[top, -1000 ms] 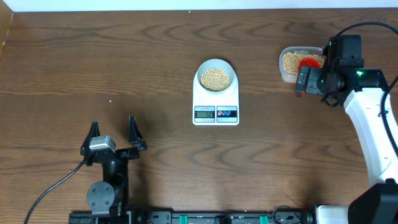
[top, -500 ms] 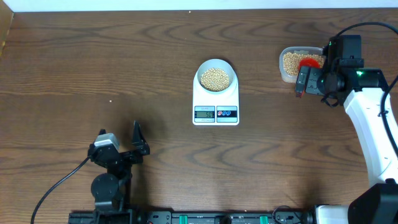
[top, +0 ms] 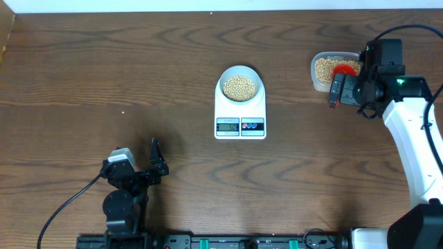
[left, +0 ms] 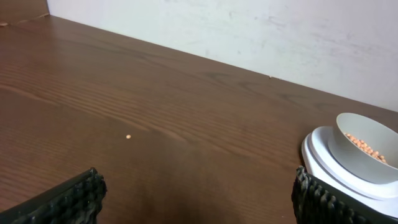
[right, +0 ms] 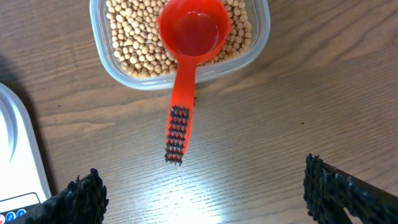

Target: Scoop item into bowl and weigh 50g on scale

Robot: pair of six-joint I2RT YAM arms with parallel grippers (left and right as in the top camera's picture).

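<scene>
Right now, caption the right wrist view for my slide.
Open right gripper beside a red scoop lying in a clear tub of beans, handle over the rim.

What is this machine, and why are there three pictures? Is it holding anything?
It is a robot with two arms at a brown wooden table. One picture looks down from above; the other two come from cameras on its wrists, so the black ridged bits are its own fingers. A flat white kitchen scale carries a small pale bowl of round tan beans. A clear plastic tub holds more beans, with a red plastic scoop resting in it. The left gripper and right gripper are both open, holding nothing.
</scene>
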